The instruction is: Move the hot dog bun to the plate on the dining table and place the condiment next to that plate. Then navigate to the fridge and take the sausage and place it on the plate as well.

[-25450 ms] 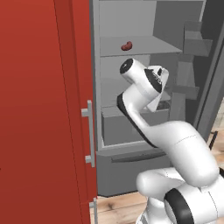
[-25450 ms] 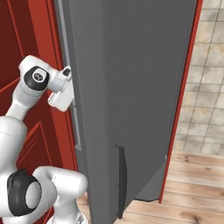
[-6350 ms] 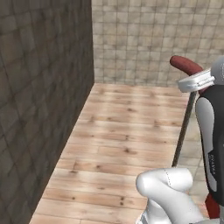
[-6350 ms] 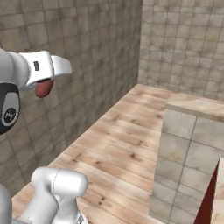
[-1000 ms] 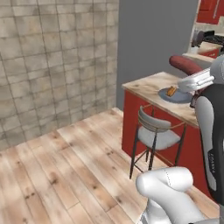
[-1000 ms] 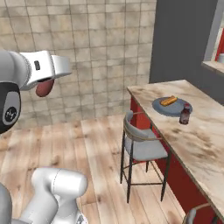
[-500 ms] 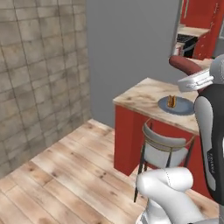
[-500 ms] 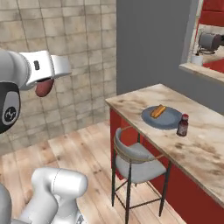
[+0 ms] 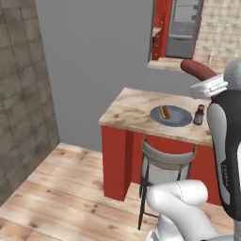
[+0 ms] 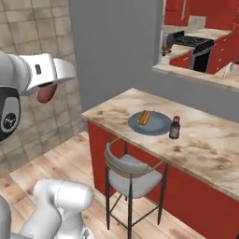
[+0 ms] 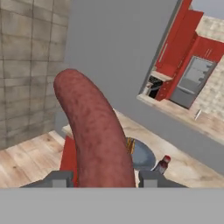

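Sausage: reddish-brown, curved, clamped between the two dark fingers, which press on its lower end from either side; it rises from the fingers toward the top of the hand view. Seen also in the left base view as a red-brown end projecting past the white hand, and in the right base view as a rounded tip below the hand, held high in the air and well apart from the counter. Counter: beige-brown marbled top over a plain red base, lying ahead of and below the fingers. Plate: flat, round, blue-grey, resting on the counter top near its end, beyond the fingers and lower than them. Hot dog bun: tan-yellow, elongated, lying on the plate toward its far-left part in the right base view; also visible on the plate in the left base view. Condiment: small upright bottle of dark red sauce with red cap, standing on the counter just beside the plate rim, on the side away from the bun; in the hand view it appears just right of the sausage. Stool: grey seat on a dark metal frame, tucked against the red base beneath the plate, on the wooden floor.
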{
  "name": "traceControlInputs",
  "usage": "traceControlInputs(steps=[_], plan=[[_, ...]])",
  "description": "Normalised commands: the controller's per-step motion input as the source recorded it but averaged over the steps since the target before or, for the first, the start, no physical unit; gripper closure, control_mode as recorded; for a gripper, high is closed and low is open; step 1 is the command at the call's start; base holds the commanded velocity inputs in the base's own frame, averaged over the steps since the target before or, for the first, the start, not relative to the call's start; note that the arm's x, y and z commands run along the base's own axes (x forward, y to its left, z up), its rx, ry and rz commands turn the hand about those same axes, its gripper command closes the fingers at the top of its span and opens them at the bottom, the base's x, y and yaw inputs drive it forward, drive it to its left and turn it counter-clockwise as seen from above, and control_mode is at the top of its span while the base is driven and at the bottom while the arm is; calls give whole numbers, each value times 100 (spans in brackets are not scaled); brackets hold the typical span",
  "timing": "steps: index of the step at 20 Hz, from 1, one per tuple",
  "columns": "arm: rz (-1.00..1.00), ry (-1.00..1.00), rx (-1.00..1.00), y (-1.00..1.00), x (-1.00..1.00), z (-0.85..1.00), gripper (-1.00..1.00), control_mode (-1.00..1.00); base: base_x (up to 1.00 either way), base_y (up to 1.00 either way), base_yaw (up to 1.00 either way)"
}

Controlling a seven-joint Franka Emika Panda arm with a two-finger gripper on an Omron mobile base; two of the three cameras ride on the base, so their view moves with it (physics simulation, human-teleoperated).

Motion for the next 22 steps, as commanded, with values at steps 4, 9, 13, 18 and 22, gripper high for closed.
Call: traceControlInputs(steps=[4, 9, 13, 18, 22], plan=[[0, 0, 0, 0, 0, 0, 100, 100, 53, 29, -57], [0, 0, 0, 0, 0, 0, 100, 100, 52, 54, -54], [0, 0, 0, 0, 0, 0, 100, 100, 53, 34, -49], [0, 0, 0, 0, 0, 0, 100, 100, 48, 15, -42], [0, 0, 0, 0, 0, 0, 100, 100, 22, 5, -18]])
